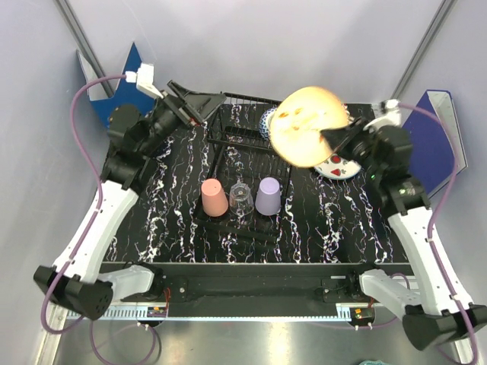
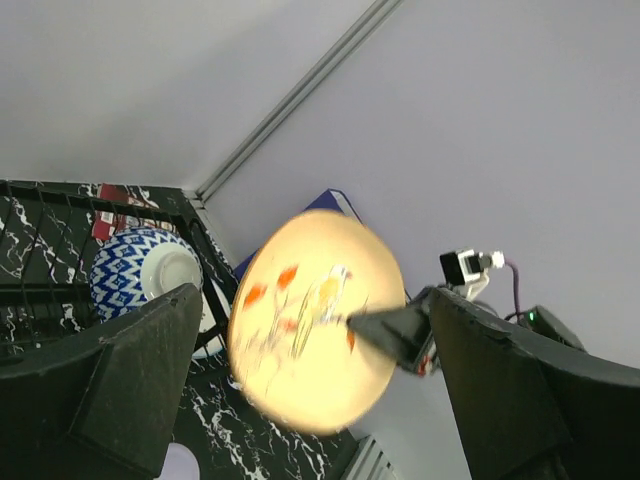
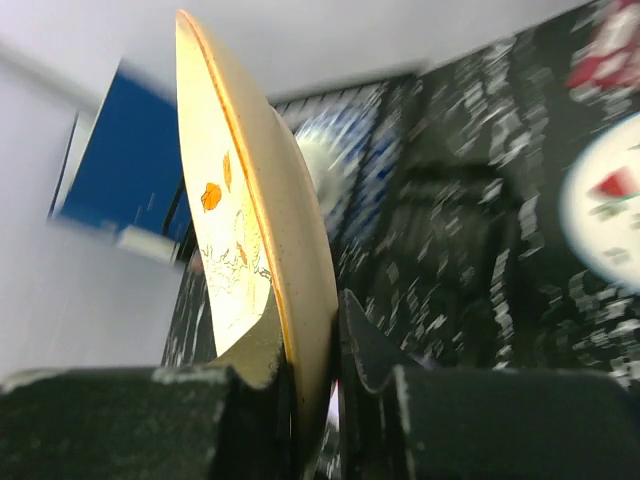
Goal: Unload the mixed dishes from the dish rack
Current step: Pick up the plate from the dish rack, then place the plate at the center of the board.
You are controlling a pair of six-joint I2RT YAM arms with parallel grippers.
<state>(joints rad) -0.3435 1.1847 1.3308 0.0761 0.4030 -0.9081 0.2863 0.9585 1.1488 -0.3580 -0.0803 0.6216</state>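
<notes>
The work surface was a black table point(image 1: 342, 220) veined in white, enclosed by plain pale walls. A blue binder point(image 1: 125, 87) stood at the far left corner and a second binder point(image 1: 434, 141) at the right edge. The dish rack point(image 1: 228, 144) sat mid-table. On its near flat part a pink cup point(image 1: 214, 198), a glass cup point(image 1: 241, 200) and a lavender cup point(image 1: 268, 196) stood in a row.

The overhead view alone showed all the cups. There the patterned bowl point(image 1: 267, 122) was largely hidden behind the cream plate point(image 1: 304, 125). The left wrist view showed the bowl point(image 2: 145, 270) plainly, on edge in the rack's far section. The white plate point(image 3: 610, 210) lay flat on the table right of the rack.

The right arm reached up and inward. The right gripper point(image 3: 315, 390) was pinched on the cream plate's rim, with the plate held clear above the rack's far right corner. The left arm was bent at the elbow. The left gripper point(image 1: 196, 103) pointed toward the plate with its fingers point(image 2: 140, 390) spread wide, gripping nothing.
</notes>
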